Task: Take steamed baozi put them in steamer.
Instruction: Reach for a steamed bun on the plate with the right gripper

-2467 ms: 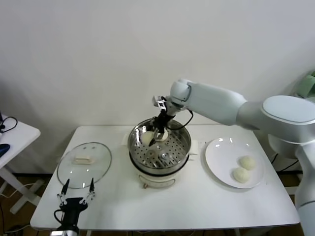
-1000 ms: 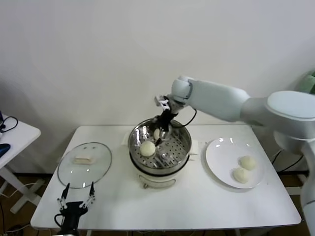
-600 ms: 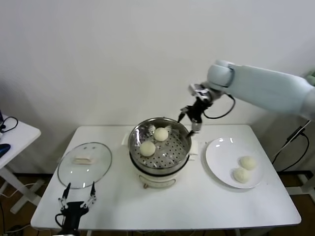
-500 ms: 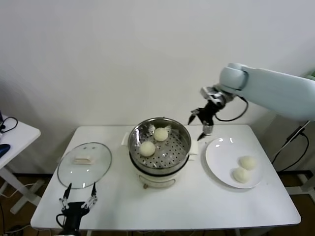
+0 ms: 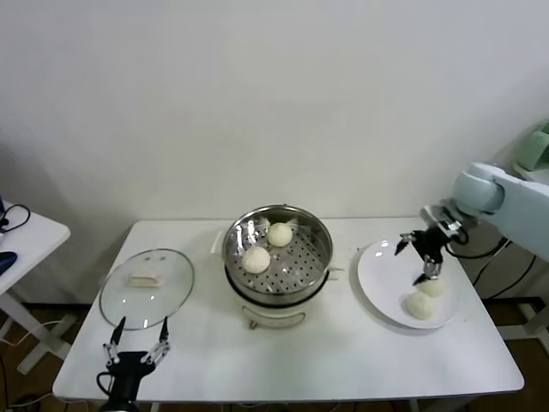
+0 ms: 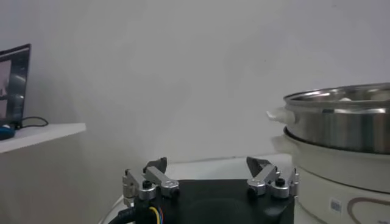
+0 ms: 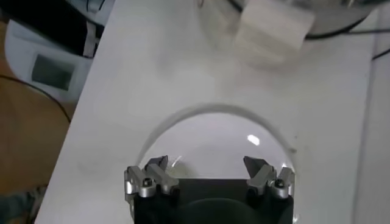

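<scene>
Two cream-white steamed baozi lie on the perforated tray of the shiny steel steamer at the table's middle. Another two baozi rest on the white plate to the right. My right gripper hangs open and empty well above the plate. In the right wrist view its gripper shows wide-set fingers over the plate, with no baozi in sight. My left gripper is parked open at the table's front left; its wrist view shows the gripper and the steamer side-on.
A round glass lid with a pale knob lies flat to the left of the steamer. A small white side table stands off the left edge. The steamer's white side handle shows beyond the plate in the right wrist view.
My right arm has swung away from above the steamer and down toward the plate on the right, staying open. A second baozi now lies in the steamer.
</scene>
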`<state>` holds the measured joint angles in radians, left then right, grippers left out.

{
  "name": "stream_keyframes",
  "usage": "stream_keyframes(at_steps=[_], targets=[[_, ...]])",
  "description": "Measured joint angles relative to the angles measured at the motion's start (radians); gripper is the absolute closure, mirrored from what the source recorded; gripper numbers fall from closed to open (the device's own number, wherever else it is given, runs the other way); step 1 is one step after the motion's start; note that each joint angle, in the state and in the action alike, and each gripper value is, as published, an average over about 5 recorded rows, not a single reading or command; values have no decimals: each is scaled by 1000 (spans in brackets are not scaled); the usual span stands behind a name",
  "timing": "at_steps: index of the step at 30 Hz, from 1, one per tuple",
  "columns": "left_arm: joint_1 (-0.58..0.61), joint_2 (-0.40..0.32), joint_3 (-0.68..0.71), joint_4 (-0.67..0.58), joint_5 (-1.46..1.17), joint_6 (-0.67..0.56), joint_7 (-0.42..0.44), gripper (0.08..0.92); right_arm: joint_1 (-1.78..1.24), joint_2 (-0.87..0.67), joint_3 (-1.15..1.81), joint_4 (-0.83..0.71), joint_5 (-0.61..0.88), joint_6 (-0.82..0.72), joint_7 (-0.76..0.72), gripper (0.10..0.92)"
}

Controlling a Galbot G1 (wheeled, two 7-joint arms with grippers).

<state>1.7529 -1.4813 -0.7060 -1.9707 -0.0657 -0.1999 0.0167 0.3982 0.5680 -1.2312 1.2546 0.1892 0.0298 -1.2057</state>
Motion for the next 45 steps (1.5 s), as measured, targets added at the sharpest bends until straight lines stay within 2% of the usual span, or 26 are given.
stream_keyframes(at_steps=[17,38,45], targets=[[-16,1,-4,32,4,2,2,177,-244,35,159,-140,-166,37,22,203],[-22,-2,-9,46,5,1,2,177,-331,125,225,-259,-227,48,32,203],[-25,-1,-9,50,4,1,3,177,-334,134,232,-272,-232,48,32,263]])
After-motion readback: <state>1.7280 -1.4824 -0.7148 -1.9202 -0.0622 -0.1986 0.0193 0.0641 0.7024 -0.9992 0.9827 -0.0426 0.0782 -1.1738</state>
